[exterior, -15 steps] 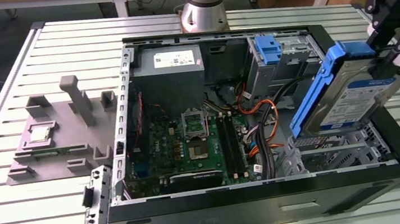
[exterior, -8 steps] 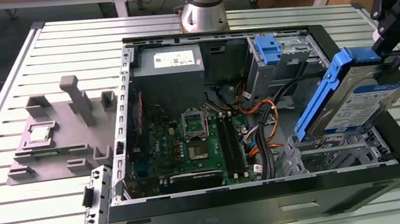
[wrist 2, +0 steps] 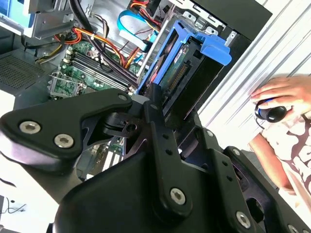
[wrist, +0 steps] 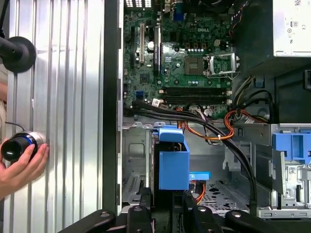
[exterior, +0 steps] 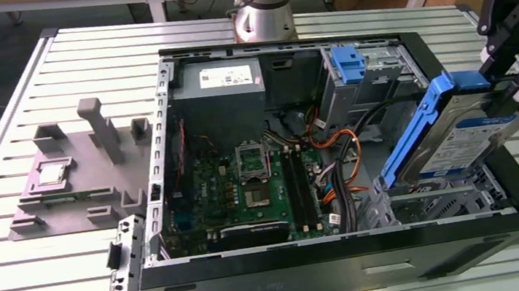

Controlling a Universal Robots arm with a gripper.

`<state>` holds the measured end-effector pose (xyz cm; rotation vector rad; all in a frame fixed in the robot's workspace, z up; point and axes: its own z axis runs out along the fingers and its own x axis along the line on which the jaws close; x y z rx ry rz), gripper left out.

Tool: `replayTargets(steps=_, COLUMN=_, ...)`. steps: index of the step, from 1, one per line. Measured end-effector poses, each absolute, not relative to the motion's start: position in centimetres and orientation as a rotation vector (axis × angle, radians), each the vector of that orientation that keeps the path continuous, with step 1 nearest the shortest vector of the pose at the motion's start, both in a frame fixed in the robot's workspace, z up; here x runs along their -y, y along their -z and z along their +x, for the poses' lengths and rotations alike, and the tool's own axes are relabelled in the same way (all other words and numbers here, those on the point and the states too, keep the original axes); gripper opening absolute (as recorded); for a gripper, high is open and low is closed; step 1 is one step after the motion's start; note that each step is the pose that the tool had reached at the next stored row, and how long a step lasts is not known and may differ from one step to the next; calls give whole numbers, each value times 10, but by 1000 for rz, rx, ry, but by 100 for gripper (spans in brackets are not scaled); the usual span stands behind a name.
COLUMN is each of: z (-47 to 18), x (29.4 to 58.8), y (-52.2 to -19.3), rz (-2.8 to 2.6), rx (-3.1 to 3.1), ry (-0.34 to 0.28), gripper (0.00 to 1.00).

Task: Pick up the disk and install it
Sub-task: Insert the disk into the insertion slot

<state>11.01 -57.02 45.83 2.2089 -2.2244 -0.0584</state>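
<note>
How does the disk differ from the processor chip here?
The disk stands tilted over the case, gripped by the end effector; the processor chip lies flat on the grey fixture outside it. The disk is larger and blue-framed; the processor chip is small, square, unframed. Both look silver.

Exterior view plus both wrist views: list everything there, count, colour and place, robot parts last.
table: one, silver slatted, under everything
computer case: one, black, open, on the table
motherboard: one, green, inside the case
power supply: one, grey, inside the case
fixture: one, grey, exterior view's left of the case
processor chip: one, silver, on the fixture
cables: several, orange and black, beside the motherboard
disk: one, silver with blue bracket, tilted over the case's drive cage
hand: one, on the table beside the case
robot arm: one, silver, behind the case
end effector: one, black, shut on the disk
</note>
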Motion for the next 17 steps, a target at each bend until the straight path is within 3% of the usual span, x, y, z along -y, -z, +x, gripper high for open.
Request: replayTargets(steps=17, z=113, x=570, y=-451, rz=2192, rx=2241, ry=59, gripper=35)
